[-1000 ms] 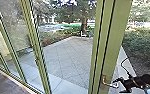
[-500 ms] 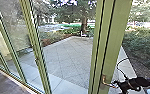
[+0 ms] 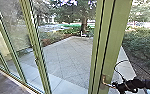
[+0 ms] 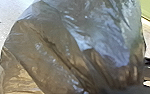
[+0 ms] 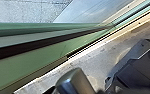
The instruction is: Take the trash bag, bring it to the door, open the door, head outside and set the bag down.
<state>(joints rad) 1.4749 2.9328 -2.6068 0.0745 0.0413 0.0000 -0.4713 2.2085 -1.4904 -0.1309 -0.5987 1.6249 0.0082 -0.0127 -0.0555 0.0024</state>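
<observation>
Black right gripper (image 3: 116, 86) reaches nearly level to door handle (image 3: 107, 84).

Looks out from a dark floor (image 3: 6, 83) through green-framed windows (image 3: 14, 25) onto pale, daylit paving (image 3: 68, 57), with bushes (image 3: 143, 47) alongside and a tree (image 3: 84, 23) beyond.

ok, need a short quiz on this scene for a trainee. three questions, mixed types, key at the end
1. True or false: the right gripper is at the door handle.
2. The door frame beside that handle is: (a) red, (b) green, (c) white.
3. Short answer: which task item shows large and crinkled in the left wrist view?

Key: 1. True. 2. b. 3. The trash bag.
</observation>
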